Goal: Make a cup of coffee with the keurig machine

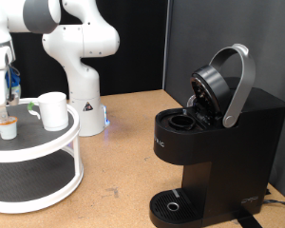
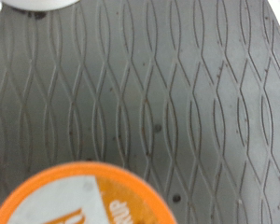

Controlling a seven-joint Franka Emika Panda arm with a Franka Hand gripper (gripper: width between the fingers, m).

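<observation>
Claw (image 1: pixel 4 103): hangs just above the pod (image 1: pixel 5 124) on the stand (image 1: pixel 47 142); opening cannot be told.
Cup (image 1: pixel 53 110): on the stand, right of the pod.
Machine (image 1: pixel 218 142): on the desk (image 1: pixel 123 161), well right of the stand, lid up.

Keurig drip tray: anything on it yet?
Nothing stands on the drip tray. The keurig machine has its lid up. The cup is on the white stand, near the gripper and pod.

Black keurig machine (image 1: pixel 214 142) with silver-grey handle (image 1: pixel 239 85); white cup (image 1: pixel 53 110); orange-rimmed pod (image 2: pixel 79 198) on grey wave-patterned mat (image 2: pixel 168 93); tan counter (image 1: pixel 123 152).
</observation>
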